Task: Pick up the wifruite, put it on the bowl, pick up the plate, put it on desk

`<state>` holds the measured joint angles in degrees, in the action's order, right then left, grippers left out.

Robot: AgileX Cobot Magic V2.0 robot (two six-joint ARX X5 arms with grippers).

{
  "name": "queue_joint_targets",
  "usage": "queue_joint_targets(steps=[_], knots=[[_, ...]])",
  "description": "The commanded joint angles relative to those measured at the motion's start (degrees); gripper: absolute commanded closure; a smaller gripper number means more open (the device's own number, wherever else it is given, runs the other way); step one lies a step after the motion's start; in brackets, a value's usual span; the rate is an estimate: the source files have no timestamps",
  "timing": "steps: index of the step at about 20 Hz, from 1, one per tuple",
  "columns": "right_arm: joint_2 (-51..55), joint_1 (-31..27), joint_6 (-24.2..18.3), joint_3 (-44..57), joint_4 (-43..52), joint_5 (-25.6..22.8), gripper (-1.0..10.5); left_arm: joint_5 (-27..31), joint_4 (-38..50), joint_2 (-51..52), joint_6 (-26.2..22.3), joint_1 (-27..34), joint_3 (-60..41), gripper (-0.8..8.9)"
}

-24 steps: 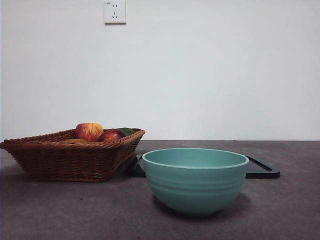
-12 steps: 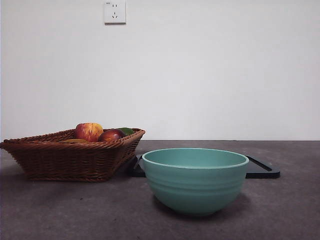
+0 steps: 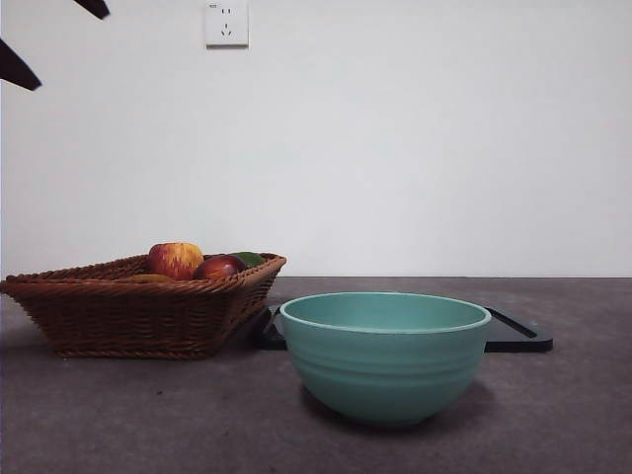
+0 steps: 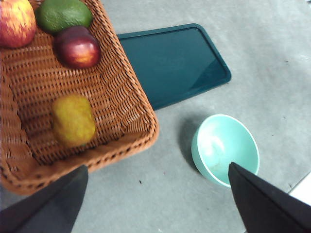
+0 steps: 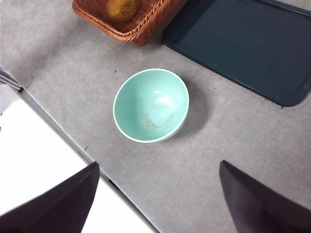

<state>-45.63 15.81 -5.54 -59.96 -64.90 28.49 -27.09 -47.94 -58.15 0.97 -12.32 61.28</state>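
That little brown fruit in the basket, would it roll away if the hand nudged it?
Probably a little. The brown fruit is a rounded oval, so it may wobble or roll sideways. The basket's woven floor and sloping walls should stop it soon. Its dull skin looks grippable, not slippery.

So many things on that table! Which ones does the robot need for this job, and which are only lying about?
For the job:
wifruite, in the basket
bowl, empty
dark tray, probably the "plate"
desk

Lying about:
wicker basket
apple
dark red fruit
green fruit
wall socket
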Motion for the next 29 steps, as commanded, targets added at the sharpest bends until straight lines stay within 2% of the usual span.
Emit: queue_joint_targets(steps=[1,4,7,14,22,27,29], knots=[[-0.35,0.35,0.50,-0.90,0.59,0.00,5.5,1.29,0.83,-3.45,0.15,-0.94,3.02,3.48],[-0.35,0.35,0.52,-0.90,0.57,0.00,5.5,3.34,1.11,-7.93,0.15,-2.45,5.05,3.48],[-0.35,0.35,0.57,-0.90,0.59,0.02,5.5,8.20,1.81,-12.15,0.17,-4.31,6.40,3.48],[-0.35,0.35,0.66,-0.90,0.57,0.00,5.5,17.42,10.80,-22.80,1.29,-6.10,6.56,3.50],[-0.37,0.35,0.63,-0.90,0.81,0.00,5.5,18.53,15.54,-35.15,1.25,-6.19,6.56,3.53],[-0.37,0.35,0.63,-0.90,1.40,0.00,5.5,18.60,17.90,-39.87,1.27,-6.25,6.56,3.53],[-0.37,0.35,0.66,-0.90,1.68,0.00,5.5,20.26,18.97,-41.27,1.27,-6.25,6.56,3.54]])
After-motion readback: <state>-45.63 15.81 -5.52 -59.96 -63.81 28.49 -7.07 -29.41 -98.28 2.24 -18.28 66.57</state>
